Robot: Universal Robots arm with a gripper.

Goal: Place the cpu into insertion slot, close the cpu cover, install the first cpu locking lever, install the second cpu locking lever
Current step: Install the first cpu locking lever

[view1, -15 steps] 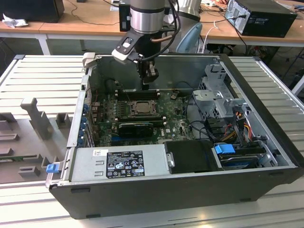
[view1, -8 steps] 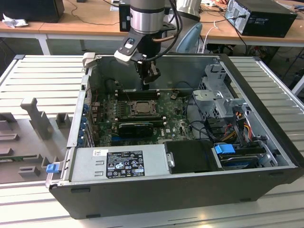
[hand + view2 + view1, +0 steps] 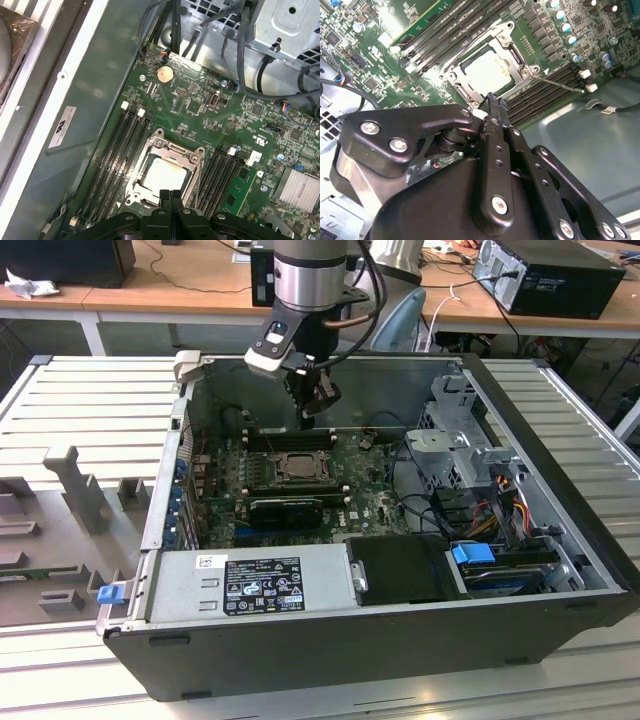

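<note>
Gripper (image 3: 170,194), fingers pressed together, is hovering at the edge of the closed cpu cover (image 3: 176,148) over the seated cpu (image 3: 164,175), seemingly addressing a locking lever (image 3: 562,85), which calls for a precise press.

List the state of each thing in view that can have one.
Pale silver-grey square cpu: seated, top visible.
Dark square insertion slot with silvery rim: filled.
Thin silvery metal-frame cpu cover: lowered flat over the cpu.
Thin wire locking lever: sticking out from the slot's corner; latching unclear.
Black gripper: shut, empty, hovering by the slot's edge.
Dark computer case: lying open, side panel off.
</note>
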